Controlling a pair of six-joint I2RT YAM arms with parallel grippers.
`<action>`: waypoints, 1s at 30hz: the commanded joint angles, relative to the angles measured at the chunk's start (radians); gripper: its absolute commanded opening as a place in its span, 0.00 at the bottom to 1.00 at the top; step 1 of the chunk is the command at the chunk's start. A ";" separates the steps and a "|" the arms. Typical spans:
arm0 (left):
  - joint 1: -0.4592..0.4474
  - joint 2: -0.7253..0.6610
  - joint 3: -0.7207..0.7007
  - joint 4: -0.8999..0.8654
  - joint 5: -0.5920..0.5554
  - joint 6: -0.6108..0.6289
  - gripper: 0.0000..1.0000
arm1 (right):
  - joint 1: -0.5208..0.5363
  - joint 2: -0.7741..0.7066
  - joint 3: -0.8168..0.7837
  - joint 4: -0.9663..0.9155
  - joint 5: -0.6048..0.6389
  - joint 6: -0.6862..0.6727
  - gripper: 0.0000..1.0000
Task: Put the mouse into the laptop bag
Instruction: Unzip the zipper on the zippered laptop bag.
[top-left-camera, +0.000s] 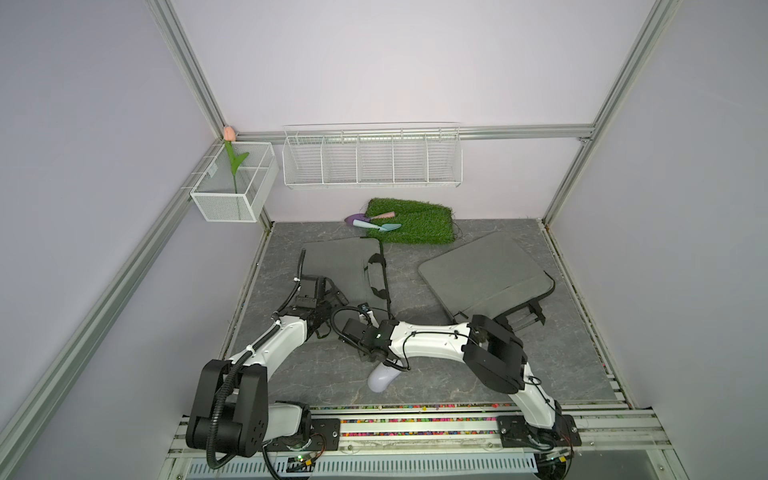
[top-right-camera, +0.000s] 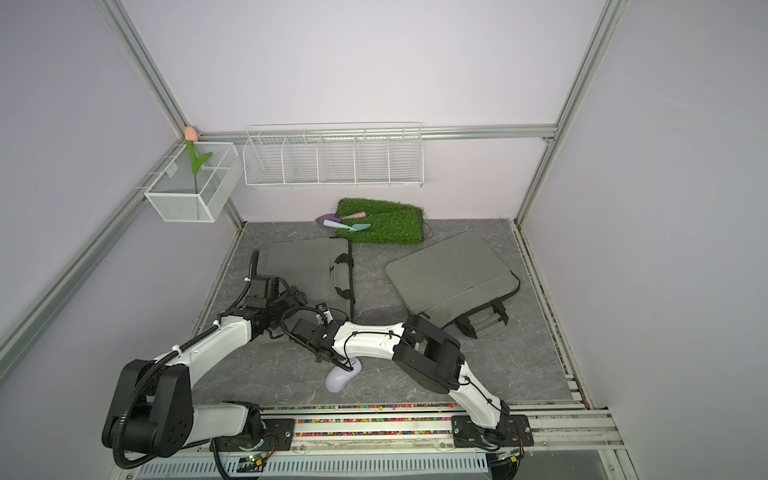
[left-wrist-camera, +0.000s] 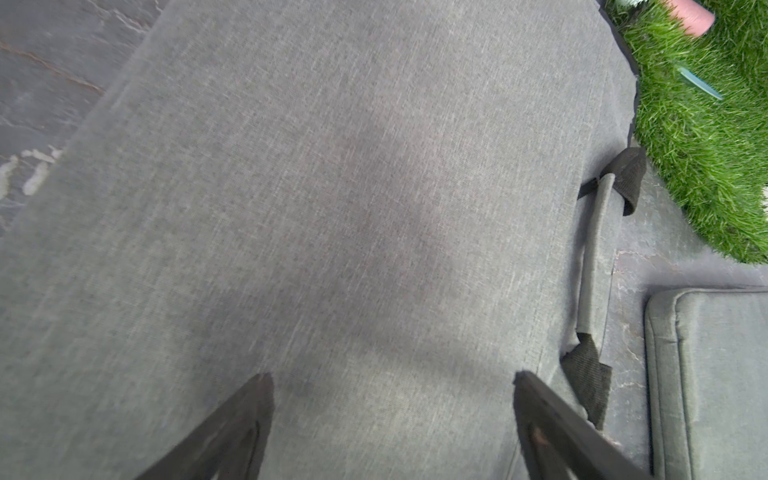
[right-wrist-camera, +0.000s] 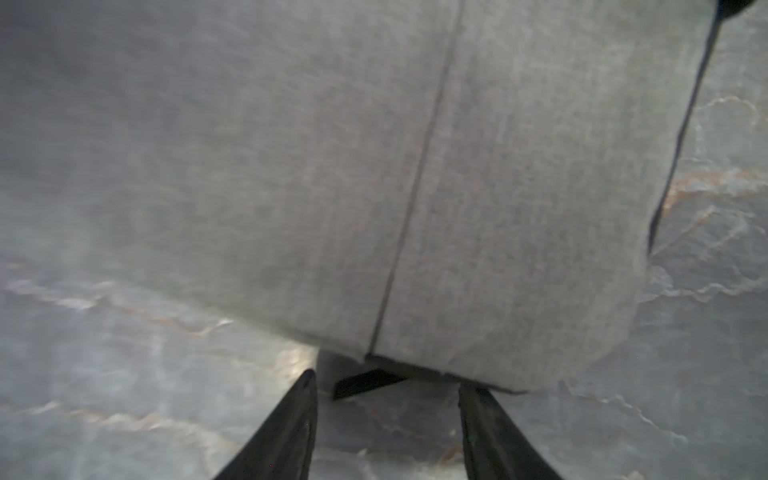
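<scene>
tabletop (top-left-camera: 561, 365) of veined grey stone holds white mouse (top-left-camera: 380, 380) between lilac walls (top-left-camera: 395, 62)

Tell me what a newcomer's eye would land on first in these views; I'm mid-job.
The white mouse lies alone at the front centre of the grey marbled table, just in front of the right arm. Behind it a grey laptop bag lies flat left of centre, and a second laptop bag lies angled at the right. Against the back wall, a bright green grass mat carries pastel garden trowels.
</scene>
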 joint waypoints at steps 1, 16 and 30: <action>0.005 -0.005 -0.009 0.032 0.020 0.011 0.90 | -0.006 0.024 0.014 -0.067 0.044 0.033 0.55; 0.005 -0.006 -0.009 0.037 0.022 -0.004 0.90 | -0.001 0.001 -0.066 -0.036 0.043 0.077 0.36; 0.007 0.012 -0.006 0.048 0.032 -0.014 0.89 | -0.001 -0.042 -0.159 -0.009 0.043 0.096 0.22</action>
